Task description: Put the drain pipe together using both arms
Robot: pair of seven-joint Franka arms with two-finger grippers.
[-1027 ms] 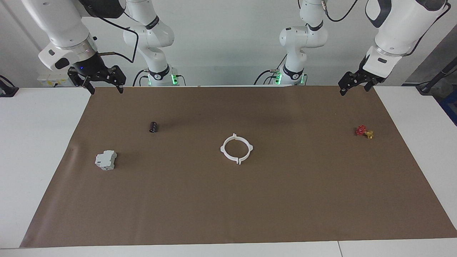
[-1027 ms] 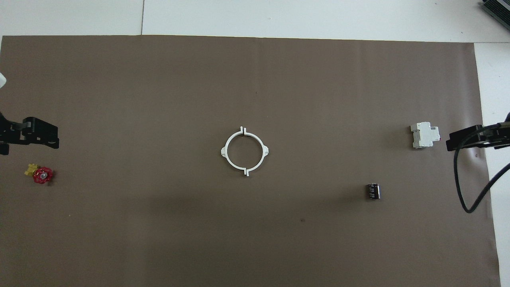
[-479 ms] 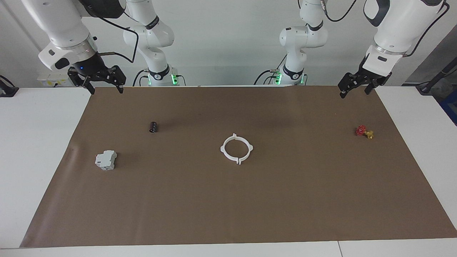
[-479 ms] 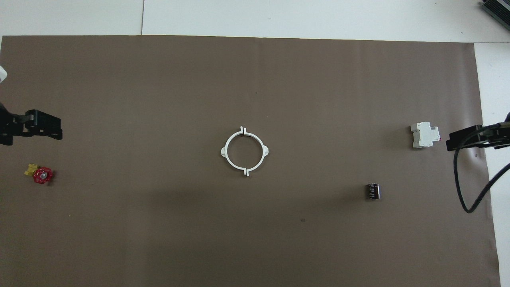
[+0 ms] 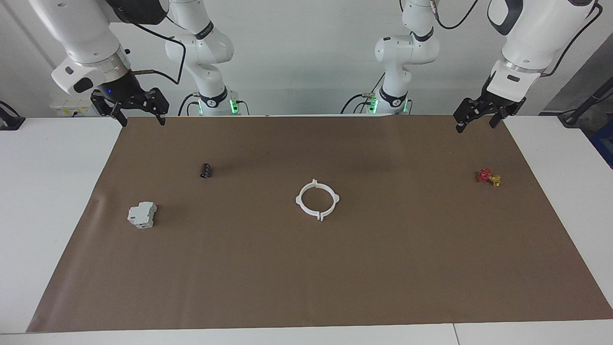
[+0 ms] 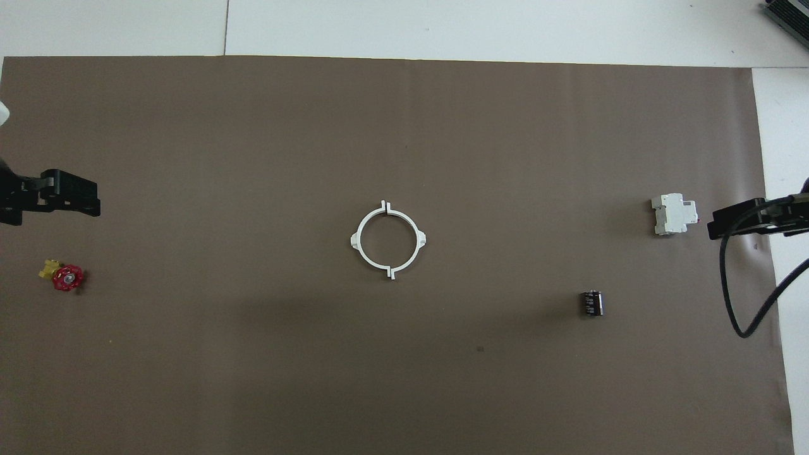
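Left tool (image 5: pixel 474 120) shifted slightly since earlier frame; right tool (image 5: pixel 141 114) parked. Both wide, empty. Drain pipe (image 5: pixel 317 200) halves together mid-table; approach from each end, grip arcs evenly.

Two large white jointed arms, black-banded, trailing black cables; black two-finger grippers (image 5: pixel 139 117) (image 5: pixel 476 122); bases apparently lit green.

Brown mat (image 5: pixel 306 268): grey blocky device (image 5: pixel 142 214), black cylinder (image 5: pixel 205 170) toward right arm's end; red-and-yellow valve (image 5: pixel 488 177) toward left arm's end.
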